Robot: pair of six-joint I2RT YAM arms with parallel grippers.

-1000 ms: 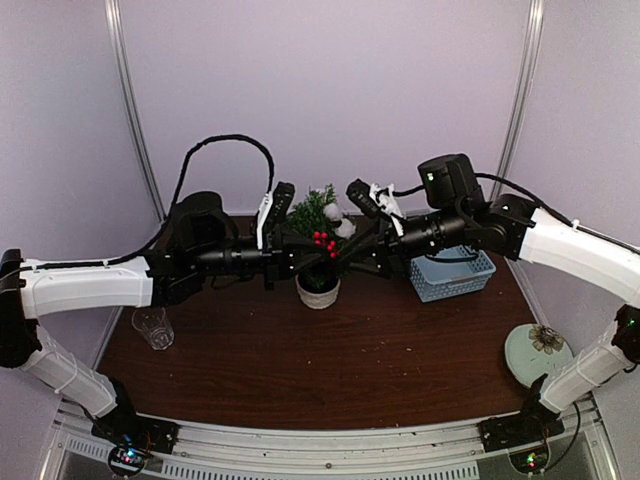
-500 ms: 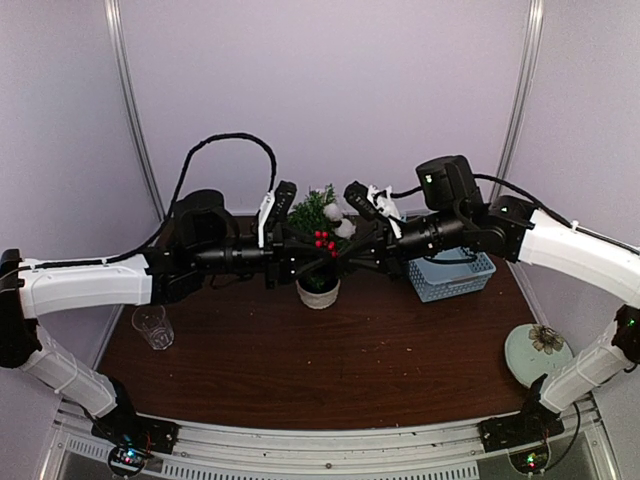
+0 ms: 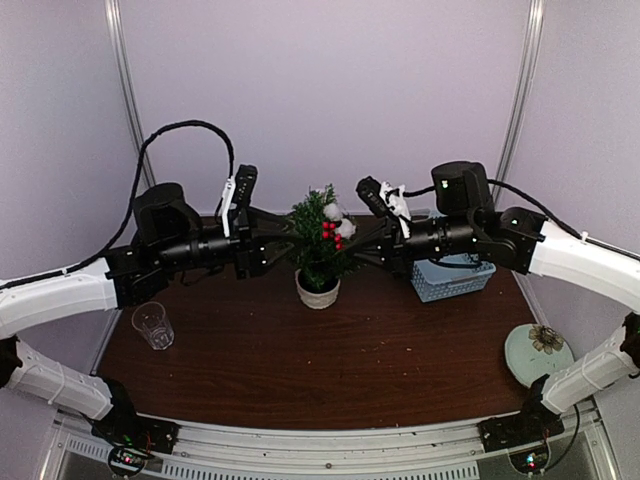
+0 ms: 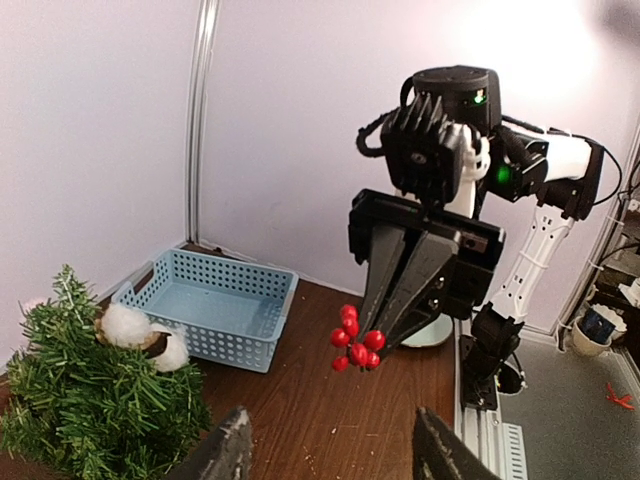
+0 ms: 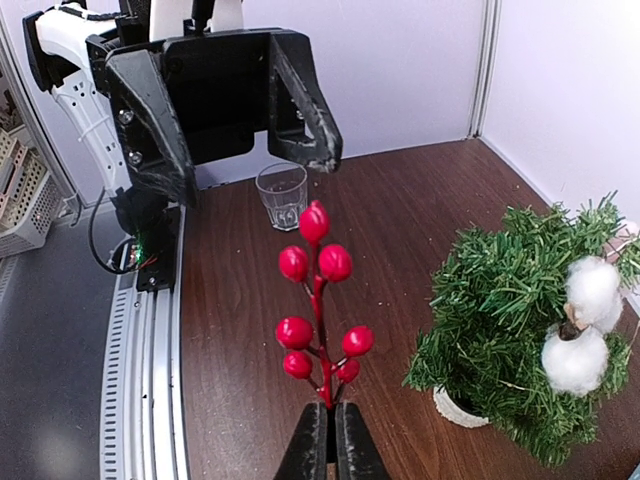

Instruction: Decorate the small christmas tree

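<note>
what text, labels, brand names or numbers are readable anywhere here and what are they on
None can be read. The blue basket, the glass, the white pot of the small christmas tree, the red berry sprig, the left arm and the right arm show no legible print.

The top view looks down from high behind the rig over the whole surface point(image 3: 300, 370). The left wrist view looks rightward past its own fingers point(image 4: 232, 455), and the right wrist view faces the opposite way, close in. All share the small christmas tree point(image 3: 318, 240) and, probably, the berry sprig point(image 5: 318, 300).
</note>
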